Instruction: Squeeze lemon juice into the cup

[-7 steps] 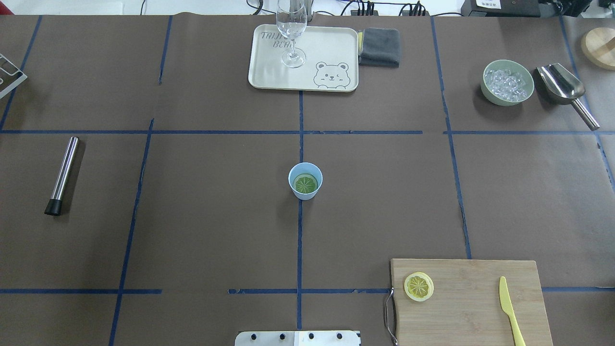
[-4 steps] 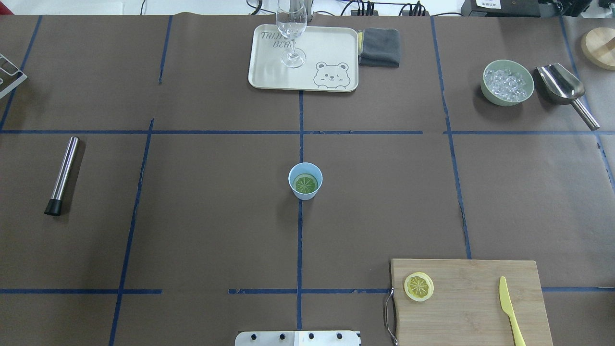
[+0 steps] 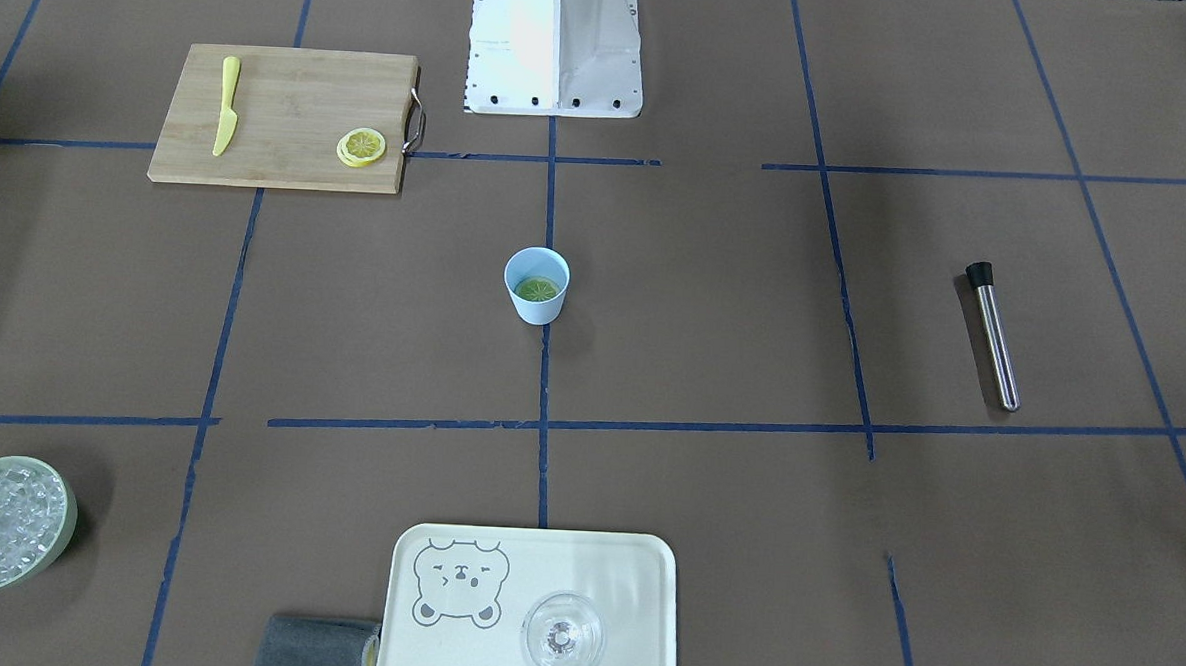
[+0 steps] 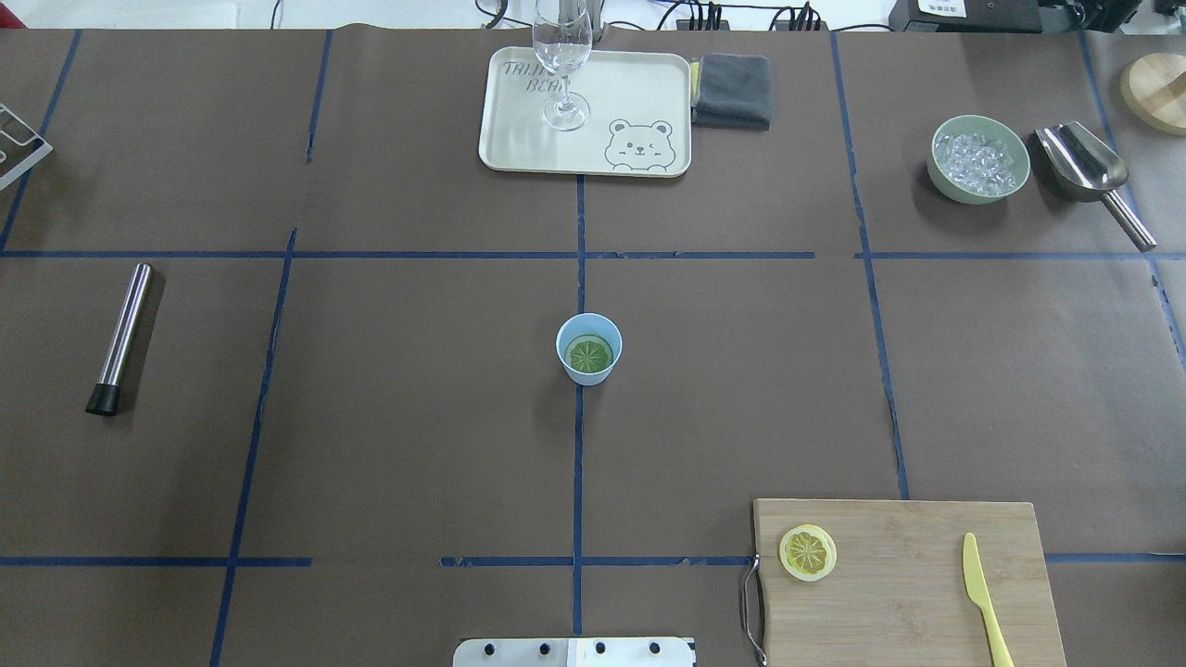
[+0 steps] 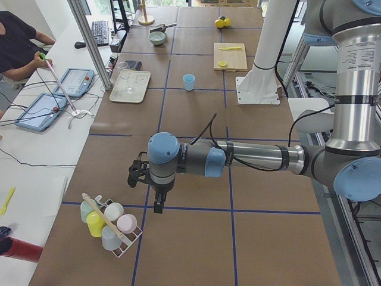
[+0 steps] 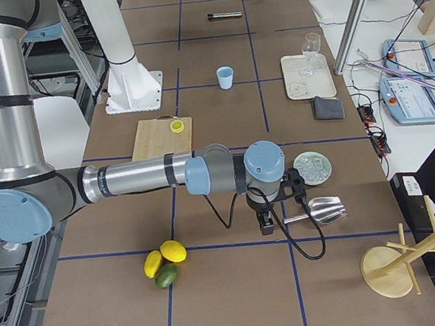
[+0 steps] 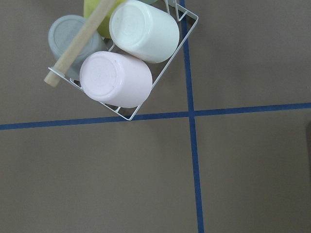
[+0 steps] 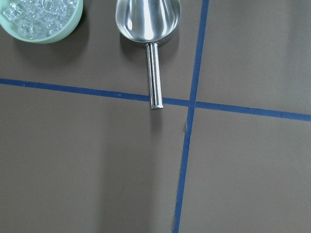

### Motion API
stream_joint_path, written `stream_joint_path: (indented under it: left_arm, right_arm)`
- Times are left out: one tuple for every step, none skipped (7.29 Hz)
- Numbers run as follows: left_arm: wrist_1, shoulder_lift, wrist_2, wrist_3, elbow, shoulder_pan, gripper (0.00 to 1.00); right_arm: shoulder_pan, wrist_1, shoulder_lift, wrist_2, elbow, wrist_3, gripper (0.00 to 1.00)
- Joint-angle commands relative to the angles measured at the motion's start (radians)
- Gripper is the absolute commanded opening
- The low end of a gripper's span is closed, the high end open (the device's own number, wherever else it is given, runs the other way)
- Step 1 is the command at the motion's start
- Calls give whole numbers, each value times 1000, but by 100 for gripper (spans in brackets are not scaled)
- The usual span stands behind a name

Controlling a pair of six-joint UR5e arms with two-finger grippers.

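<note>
Two thin round slices, one of yellow lemon and one of green lime, lie on this brown paper-covered counter [image 4: 417, 435]. The lemon slice [image 4: 807, 552] lies flat on the left end of the bamboo cutting board [image 4: 908, 607], at the near right of the counter. It is well apart from the yellow plastic knife [image 4: 980, 593] on the same board. The second slice [image 4: 589, 354] lies flat at the bottom of the small light-blue tapered plastic cup [image 4: 590, 378]. That cup stands upright at the middle of the counter, on a blue tape line.

The left claw [image 5: 158, 205] hangs pointing down at the counter's left end, just beside a white wire rack [image 5: 134, 239] of upturned pastel cups. The right claw [image 6: 265, 223] hangs at the right end, next to the handle of the shiny steel scoop [image 8: 148, 19] and near the pale green bowl of ice [image 4: 973, 195]. Only the side views show the claws, so we cannot tell whether either one is apart or together.
</note>
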Motion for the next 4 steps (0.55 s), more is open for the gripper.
stream_joint_path:
  left_arm:
    - [-2,-2,0,-2,0,1,100]
    - [-2,-2,0,-2,0,1,100]
    - [-3,-2,0,-2,0,1,100]
    - [-6,0,0,-1,0,1,100]
  right_arm:
    - [0,0,0,0,3,0,100]
    - [0,2,1,0,3,0,100]
    - [0,0,1,0,5,0,100]
    - [0,0,1,0,5,0,100]
